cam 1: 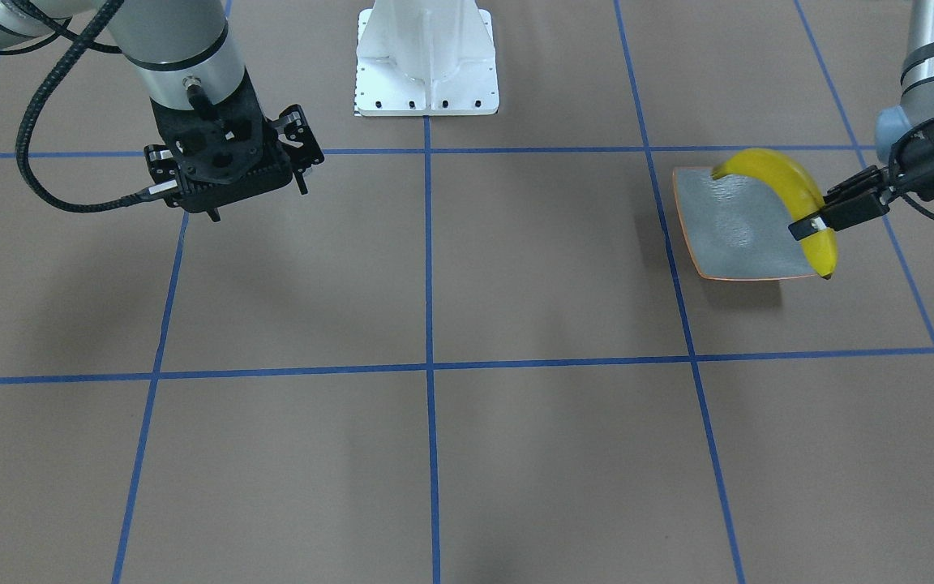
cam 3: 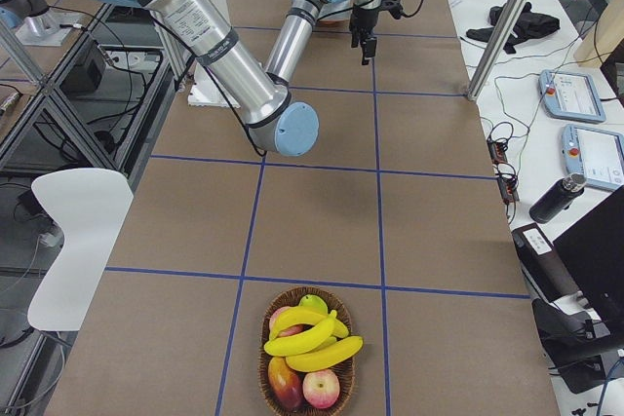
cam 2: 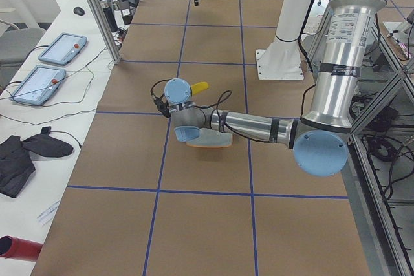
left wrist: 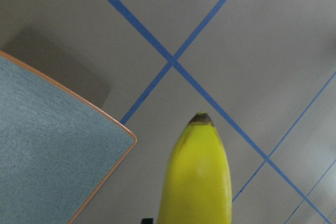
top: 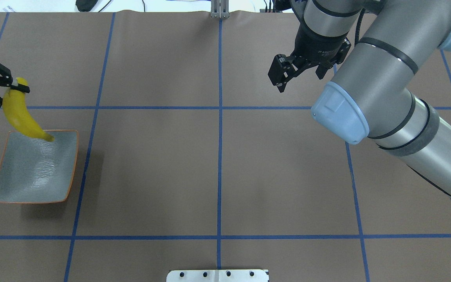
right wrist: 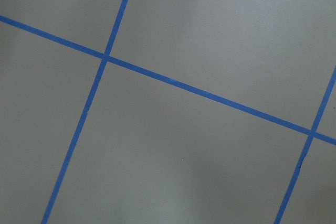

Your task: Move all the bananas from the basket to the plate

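Left end effector [top: 14, 87]: we find it clenched on one banana [top: 20, 113], gripping near the banana's lower end.
Held banana: it hangs tilted, clear of the table [cam 1: 434, 268], at the plate's edge farthest from the robot. In the overhead view its upper tip overlaps that edge. In the left wrist view the dark tip sits just beside a corner of the plate, over bare table.
Plate [cam 1: 739, 223]: square, grey-green with an orange rim, flat on the table on the robot's left side.
Right end effector [top: 300, 78]: released, fingers spread with nothing between them. It hovers over bare table on the robot's right side, well apart from the plate.
Basket [cam 3: 265, 367]: a wicker bowl at the table's end on the robot's right, far from both arms.
Basket contents: we count about three bananas [cam 3: 307, 336] lying on top, with apples [cam 3: 322, 387] beneath and beside them.
Tape lines [cam 1: 428, 243]: blue, marking the table into squares.
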Motion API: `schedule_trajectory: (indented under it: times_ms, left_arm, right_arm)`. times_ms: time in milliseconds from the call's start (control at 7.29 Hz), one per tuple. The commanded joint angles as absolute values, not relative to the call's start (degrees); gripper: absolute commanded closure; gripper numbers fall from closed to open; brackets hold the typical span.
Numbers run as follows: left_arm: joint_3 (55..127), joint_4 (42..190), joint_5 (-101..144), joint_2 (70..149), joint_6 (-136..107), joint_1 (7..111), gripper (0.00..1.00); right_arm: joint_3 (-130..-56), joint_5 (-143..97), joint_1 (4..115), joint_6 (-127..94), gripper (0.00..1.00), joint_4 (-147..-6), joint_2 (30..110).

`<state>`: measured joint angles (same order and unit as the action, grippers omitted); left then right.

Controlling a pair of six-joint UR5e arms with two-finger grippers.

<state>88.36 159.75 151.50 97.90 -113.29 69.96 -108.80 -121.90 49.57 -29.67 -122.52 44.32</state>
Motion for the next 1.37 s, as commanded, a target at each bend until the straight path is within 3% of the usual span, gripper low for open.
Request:
schedule_trajectory:
  times_ms: [0,686,823,1235]
  left_arm:
    - [91.5,159.8,148.2,97.6,-104.7,71.7,1.0]
    - [92.4,156.4,132.1,94.4,-73.2,73.8,1.0]
    - [94.6,148.2,129.2,94.0,-65.9,73.7,1.0]
    - [110.3,120.8,117.6,89.3,-57.5,68.4,1.0]
  right_arm:
    - [-108.8,-121.8,49.6,-29.7,0.01,-122.4,44.4]
    - [-108.9,-122.1,49.6,-29.9,0.01,-122.3,44.4]
    - [-108.9,-122.2,49.6,-30.0,0.01,-122.3,44.5]
    - [-109.0,-122.3,49.7,-30.0,0.01,-122.2,45.7]
